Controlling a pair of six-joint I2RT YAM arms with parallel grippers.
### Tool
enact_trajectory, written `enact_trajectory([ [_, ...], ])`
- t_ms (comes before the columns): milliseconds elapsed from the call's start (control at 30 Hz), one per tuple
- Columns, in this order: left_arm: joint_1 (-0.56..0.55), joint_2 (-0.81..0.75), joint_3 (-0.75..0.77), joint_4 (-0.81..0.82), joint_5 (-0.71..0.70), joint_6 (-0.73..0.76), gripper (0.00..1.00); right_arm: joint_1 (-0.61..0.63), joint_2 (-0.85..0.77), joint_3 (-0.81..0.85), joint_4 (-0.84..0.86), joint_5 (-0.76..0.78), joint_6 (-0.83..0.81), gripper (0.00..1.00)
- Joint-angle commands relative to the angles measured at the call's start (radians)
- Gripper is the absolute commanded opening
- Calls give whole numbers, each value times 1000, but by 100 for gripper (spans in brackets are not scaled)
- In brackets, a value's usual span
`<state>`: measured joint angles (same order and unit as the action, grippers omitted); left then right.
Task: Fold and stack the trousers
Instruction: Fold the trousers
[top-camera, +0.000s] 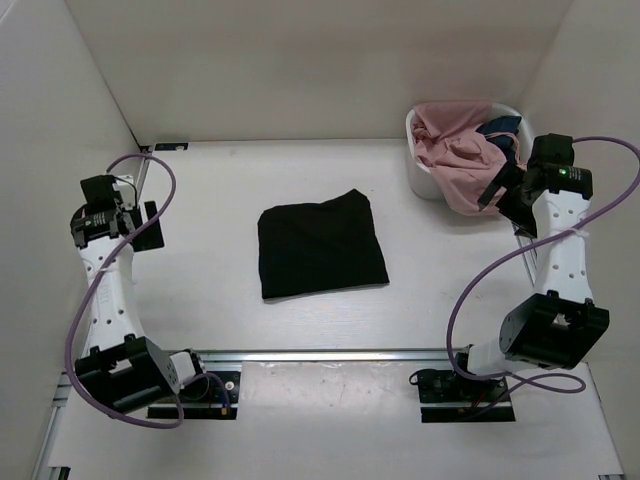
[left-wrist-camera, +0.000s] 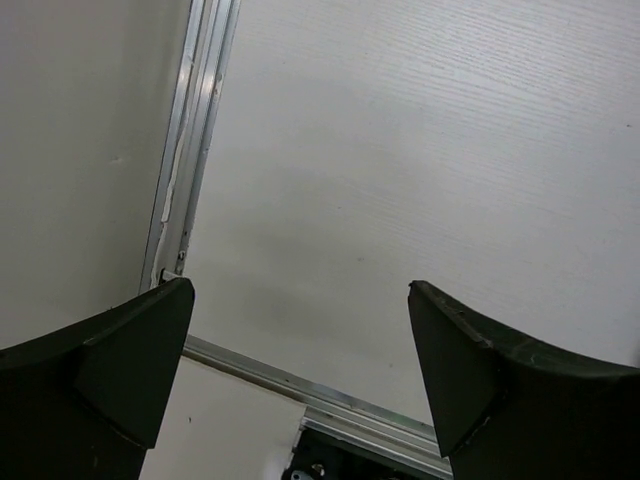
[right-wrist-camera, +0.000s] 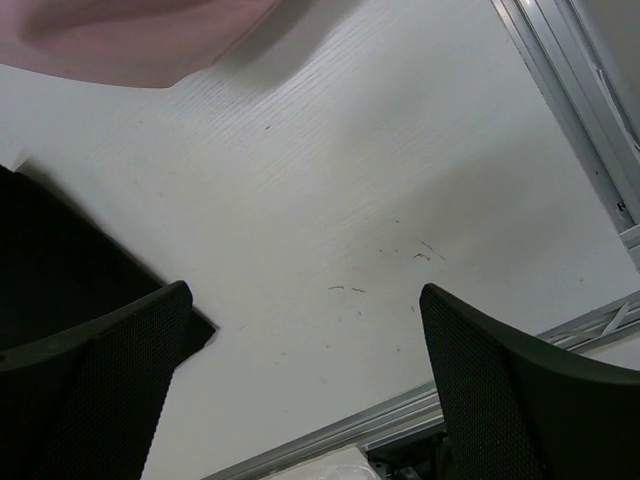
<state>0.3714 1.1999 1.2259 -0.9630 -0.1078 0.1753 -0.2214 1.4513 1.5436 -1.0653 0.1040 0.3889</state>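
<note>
Black trousers between both grippers

The top camera looks down from above and behind the arms over the whole tabletop. Each wrist camera faces the tabletop closely between its fingers; the right shares the pink garment's edge.

- White table, faint wood grain.
- Black trousers, folded, lie flat at its middle.
- White basket stands at the far right corner.
</note>
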Motion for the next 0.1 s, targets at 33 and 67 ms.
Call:
enact_trajectory([
  [33,8,13,41,3,33,-14,100,1,-19,30,34,8,-12,99],
  [67,8,23,41,3,33,-14,100,17,-47,18,50,8,-30,99],
])
